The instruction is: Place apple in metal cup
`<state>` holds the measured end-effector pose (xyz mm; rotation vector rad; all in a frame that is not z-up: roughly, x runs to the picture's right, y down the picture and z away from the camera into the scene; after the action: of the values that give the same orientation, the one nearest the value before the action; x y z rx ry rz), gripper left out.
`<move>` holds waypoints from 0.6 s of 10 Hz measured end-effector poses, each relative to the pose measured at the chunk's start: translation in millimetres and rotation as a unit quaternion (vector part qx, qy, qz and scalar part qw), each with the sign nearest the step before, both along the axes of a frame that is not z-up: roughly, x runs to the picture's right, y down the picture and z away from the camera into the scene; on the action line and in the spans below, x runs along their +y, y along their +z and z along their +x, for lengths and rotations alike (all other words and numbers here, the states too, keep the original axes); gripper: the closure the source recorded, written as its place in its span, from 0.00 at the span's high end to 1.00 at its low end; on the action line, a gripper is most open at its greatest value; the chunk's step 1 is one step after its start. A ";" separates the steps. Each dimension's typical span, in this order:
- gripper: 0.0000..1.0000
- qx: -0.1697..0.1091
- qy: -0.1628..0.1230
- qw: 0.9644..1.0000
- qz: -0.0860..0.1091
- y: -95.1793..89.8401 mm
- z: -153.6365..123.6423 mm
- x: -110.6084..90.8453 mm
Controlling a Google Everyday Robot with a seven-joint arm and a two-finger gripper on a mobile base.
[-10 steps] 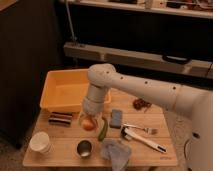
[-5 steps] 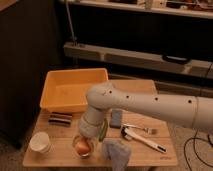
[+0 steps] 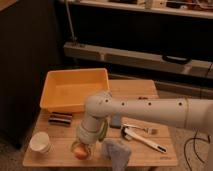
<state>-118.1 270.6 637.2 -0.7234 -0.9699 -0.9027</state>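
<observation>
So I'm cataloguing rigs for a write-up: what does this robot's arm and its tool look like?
The arm is a thick, smooth, off-white tube with a row of small dark dots along its side and a rounded elbow joint. It ends in a pale cylindrical wrist. The tool sits low over the wooden table at the front; its details are not discernible.

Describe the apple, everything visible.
The apple is small, round and orange-red, smooth-looking. It is held above the wooden table's front left, with the gripper's fingers showing around it. The gripper is directly above, shut on it, hiding its top. The white paper cup stands apart to its left.
</observation>
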 end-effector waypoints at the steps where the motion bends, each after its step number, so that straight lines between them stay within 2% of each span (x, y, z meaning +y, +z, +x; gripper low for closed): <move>1: 0.01 0.001 -0.001 1.000 -0.001 4.7 -1.2 2.4; 2: 0.05 0.001 -0.002 1.000 -0.001 6.1 -2.5 2.7; 5: 0.35 -0.001 -0.006 1.000 0.007 7.0 -7.6 -4.6; 6: 0.49 0.000 -0.006 1.000 0.011 9.2 -8.4 -11.3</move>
<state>-126.5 259.3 646.3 -0.7110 -0.9554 -0.9220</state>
